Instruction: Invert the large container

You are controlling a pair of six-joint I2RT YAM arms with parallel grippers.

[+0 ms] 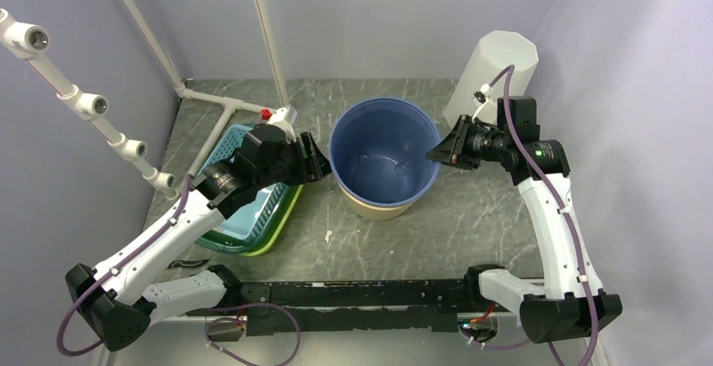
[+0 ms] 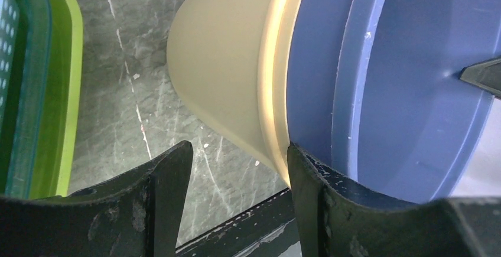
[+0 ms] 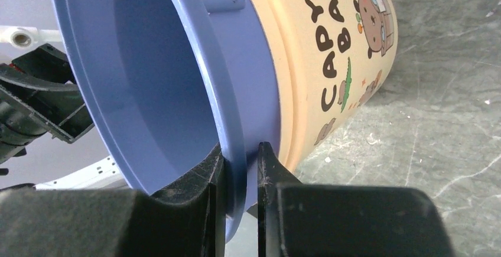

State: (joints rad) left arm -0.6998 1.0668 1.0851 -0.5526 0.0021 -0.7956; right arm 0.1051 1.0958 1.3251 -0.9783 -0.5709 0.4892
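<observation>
Well, we see the large container (image 1: 385, 143), blue inside and beige outside, standing mouth up near the middle of the table (image 1: 479, 223), not yet turned over. The right gripper (image 3: 239, 153) has its jaws nearly together on the container's blue rim, one finger inside the lip and one outside, on the side facing the right wall. In the right wrist view its own housing cuts off the lowest stretch of rim. The left gripper (image 2: 239, 162) stands open with nothing held, just beside the container's left flank. One fingertip overlaps the blue rim in the left wrist view, and we cannot tell whether it touches. From above the container may lean slightly, but the steep angle leaves us unsure. Lettering on the beige wall reads "CAPY BA", its top cut off by the frame edge. Under the left arm sits a teal basket (image 1: 231, 140) nested in a green basket (image 1: 273, 236), both largely covered by the arm. A white bin (image 1: 496, 71) stands at the back right, its lower edge partly behind the right arm.
</observation>
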